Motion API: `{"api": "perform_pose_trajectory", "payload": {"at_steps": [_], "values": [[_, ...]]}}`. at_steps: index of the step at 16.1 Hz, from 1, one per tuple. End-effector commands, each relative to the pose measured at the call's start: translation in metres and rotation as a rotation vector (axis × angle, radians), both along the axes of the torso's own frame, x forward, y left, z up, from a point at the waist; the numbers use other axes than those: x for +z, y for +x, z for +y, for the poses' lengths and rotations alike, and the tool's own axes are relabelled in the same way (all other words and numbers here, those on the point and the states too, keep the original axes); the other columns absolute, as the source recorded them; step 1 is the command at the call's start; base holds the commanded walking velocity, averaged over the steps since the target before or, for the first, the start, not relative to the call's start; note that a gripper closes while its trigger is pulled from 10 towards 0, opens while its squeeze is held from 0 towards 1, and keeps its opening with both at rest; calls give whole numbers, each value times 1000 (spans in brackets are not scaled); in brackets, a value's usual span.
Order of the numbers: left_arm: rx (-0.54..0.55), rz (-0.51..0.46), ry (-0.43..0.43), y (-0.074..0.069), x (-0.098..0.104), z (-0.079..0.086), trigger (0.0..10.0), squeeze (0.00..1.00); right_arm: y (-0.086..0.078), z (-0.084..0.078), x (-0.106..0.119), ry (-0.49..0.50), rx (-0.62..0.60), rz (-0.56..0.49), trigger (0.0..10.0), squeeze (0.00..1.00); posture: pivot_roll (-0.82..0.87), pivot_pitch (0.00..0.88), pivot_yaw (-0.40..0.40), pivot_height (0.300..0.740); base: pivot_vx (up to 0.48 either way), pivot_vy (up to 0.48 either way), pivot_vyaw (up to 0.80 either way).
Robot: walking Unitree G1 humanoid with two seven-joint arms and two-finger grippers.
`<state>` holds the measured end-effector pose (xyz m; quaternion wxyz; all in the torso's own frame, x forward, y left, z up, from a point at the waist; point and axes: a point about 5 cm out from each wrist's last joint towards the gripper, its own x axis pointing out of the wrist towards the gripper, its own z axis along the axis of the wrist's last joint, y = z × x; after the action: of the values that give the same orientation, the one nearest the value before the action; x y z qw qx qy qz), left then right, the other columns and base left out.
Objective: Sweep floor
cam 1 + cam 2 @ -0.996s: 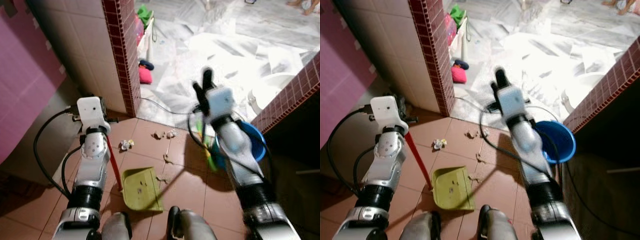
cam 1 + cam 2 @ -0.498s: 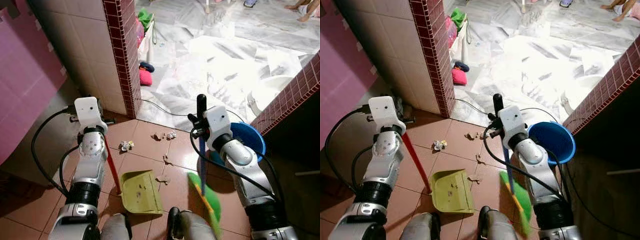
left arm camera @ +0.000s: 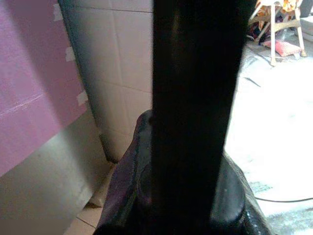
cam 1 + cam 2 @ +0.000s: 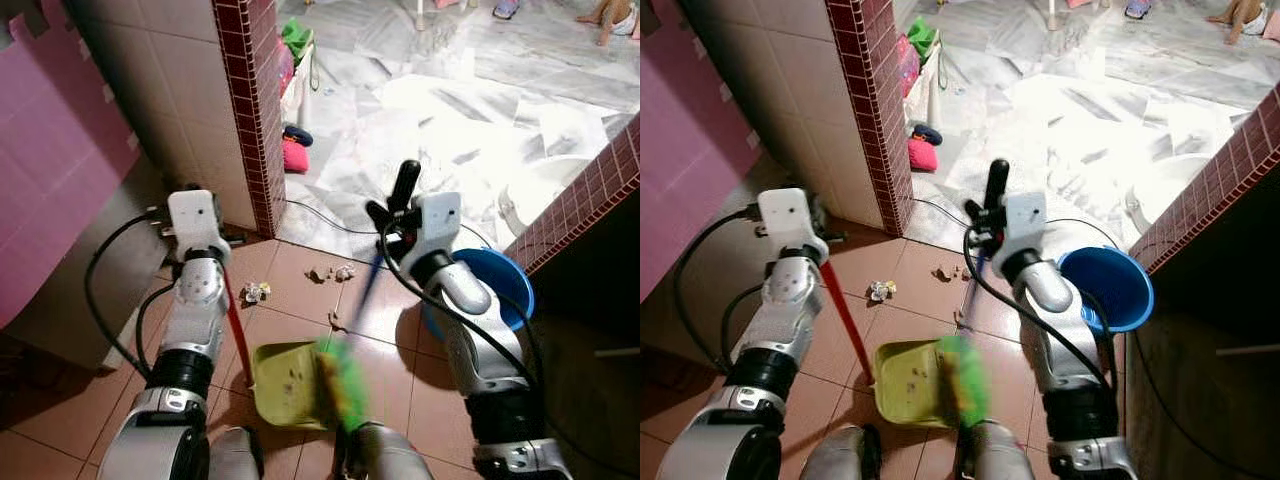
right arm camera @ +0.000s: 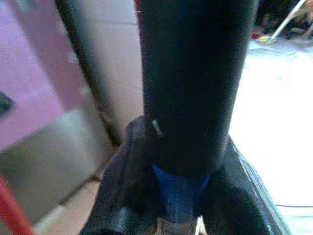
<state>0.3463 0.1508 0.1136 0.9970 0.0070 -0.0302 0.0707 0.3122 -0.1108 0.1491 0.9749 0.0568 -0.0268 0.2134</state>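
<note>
A yellow-green dustpan (image 4: pixel 283 383) lies on the brown tiles just in front of my feet. Its red handle (image 4: pixel 234 330) rises to my left gripper (image 4: pixel 216 262), which is shut on its black grip (image 3: pixel 195 112). My right gripper (image 4: pixel 386 230) is shut on a broom with a black grip (image 4: pixel 404 184) and a blue stick (image 5: pixel 180 189). The broom's green bristles (image 4: pixel 342 380) are blurred and sit at the dustpan's right edge. Crumpled paper (image 4: pixel 254 292) and small scraps (image 4: pixel 331 272) lie on the tiles beyond the pan, with one more scrap (image 4: pixel 337 320) nearer to it.
A red-brick wall corner (image 4: pixel 254 120) stands at the left, and a pink item (image 4: pixel 293 155) lies behind it. A blue bucket (image 4: pixel 503 290) sits by a low brick wall (image 4: pixel 590 195) at the right. A cable (image 4: pixel 322 222) crosses the doorway. A person's feet (image 4: pixel 610 12) are far back.
The broom head has swung left from the tiles at my right to the dustpan's right edge. The right gripper tilted the stick. The left arm and dustpan stayed put.
</note>
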Motion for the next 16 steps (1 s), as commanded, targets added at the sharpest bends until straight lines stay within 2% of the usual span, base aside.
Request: {"api": "perform_pose_trajectory", "payload": {"at_steps": [1,3,5,7,11,12,13,15,16], "values": [[-29,28,20,0,-5,-4,10000,0,1,2,13,77,34,-33,10000,0,-58,118,-13,740,0,0,0],[-33,36,17,1,-8,-5,10000,0,4,5,17,129,105,-2,10000,0,-57,117,-16,740,0,0,0],[-31,42,19,0,-11,-4,10000,0,4,7,21,203,261,81,10000,0,-59,115,-18,740,0,0,0],[-29,45,21,0,-12,-3,10000,0,1,8,29,197,355,69,10000,0,-59,112,-19,740,0,0,0],[-22,34,25,3,-10,-1,10000,0,-2,4,69,313,530,6,10000,0,-62,103,-21,740,0,0,0],[-19,30,27,3,-9,1,10000,0,2,1,74,283,507,-26,10000,0,-62,103,-21,740,0,0,0],[-13,12,29,4,-5,4,10000,0,15,-7,77,235,361,-71,10000,0,-65,95,-20,740,0,0,0],[-9,-22,24,2,0,11,10000,0,27,-18,79,278,196,-81,10000,0,-64,96,-22,740,0,0,0],[0,-31,27,1,2,16,10000,0,27,-21,78,263,174,-85,10000,0,-64,96,-22,740,0,0,0]]}}
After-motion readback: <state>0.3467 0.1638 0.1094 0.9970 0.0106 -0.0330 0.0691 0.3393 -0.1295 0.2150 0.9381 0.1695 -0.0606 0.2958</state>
